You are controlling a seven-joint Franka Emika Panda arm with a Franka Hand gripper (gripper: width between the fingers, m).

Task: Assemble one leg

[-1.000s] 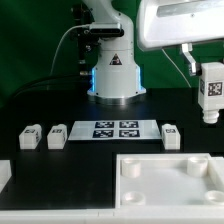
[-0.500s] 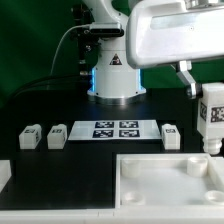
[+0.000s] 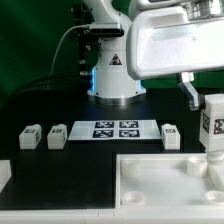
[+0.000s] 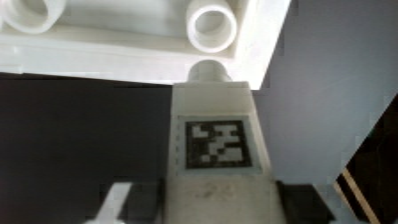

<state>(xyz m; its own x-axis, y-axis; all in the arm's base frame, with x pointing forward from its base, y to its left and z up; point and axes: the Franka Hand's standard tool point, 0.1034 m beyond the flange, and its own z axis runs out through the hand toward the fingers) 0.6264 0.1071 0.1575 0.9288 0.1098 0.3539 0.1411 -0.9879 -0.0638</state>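
My gripper (image 3: 212, 112) is shut on a white leg (image 3: 213, 128) with a black-and-white tag and holds it upright at the exterior view's right. The leg's lower tip hangs above the far right corner of the large white panel (image 3: 165, 180). In the wrist view the leg (image 4: 219, 130) runs out from between my fingers (image 4: 119, 205), and its tip points at a round corner hole (image 4: 214, 24) in the panel. Three more legs lie on the black table: two at the left (image 3: 29, 137) (image 3: 57, 135) and one at the right (image 3: 170, 135).
The marker board (image 3: 113, 129) lies flat between the loose legs, in front of the robot base (image 3: 113, 70). A small white part (image 3: 4, 176) shows at the exterior view's left edge.
My gripper has moved toward the exterior camera with the leg, bringing its tip from behind the panel to over the panel's corner.
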